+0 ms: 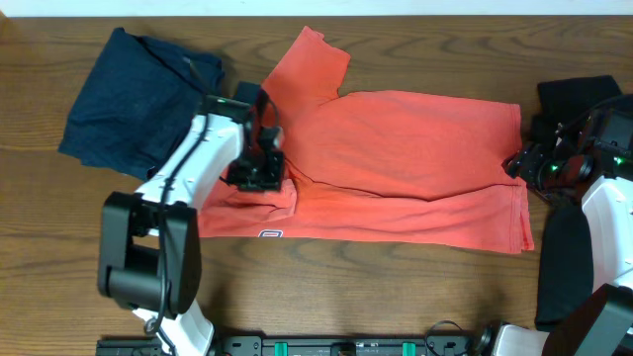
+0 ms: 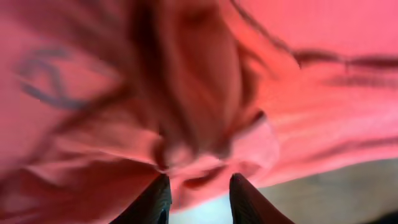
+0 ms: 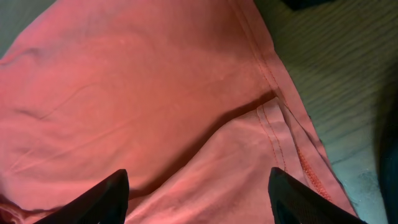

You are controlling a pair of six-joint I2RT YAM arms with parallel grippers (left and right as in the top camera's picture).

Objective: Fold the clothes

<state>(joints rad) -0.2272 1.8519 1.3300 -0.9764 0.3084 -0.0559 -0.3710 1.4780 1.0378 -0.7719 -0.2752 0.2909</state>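
The coral-red T-shirt (image 1: 415,148) lies spread across the middle of the table, its lower part doubled over and one sleeve pointing to the back. A small white printed logo (image 1: 270,234) shows at its front left edge. My left gripper (image 1: 257,170) is on the shirt's left part. In the left wrist view its fingers (image 2: 199,182) are close together with bunched red cloth (image 2: 205,124) between them. My right gripper (image 1: 517,163) is at the shirt's right hem. In the right wrist view its fingers (image 3: 198,183) are wide apart above the cloth (image 3: 155,93), holding nothing.
A dark navy garment (image 1: 138,99) lies crumpled at the back left, beside the left arm. A black garment (image 1: 579,94) lies at the back right, and more black cloth (image 1: 559,257) lies at the right by the right arm. The table (image 1: 396,287) is wood.
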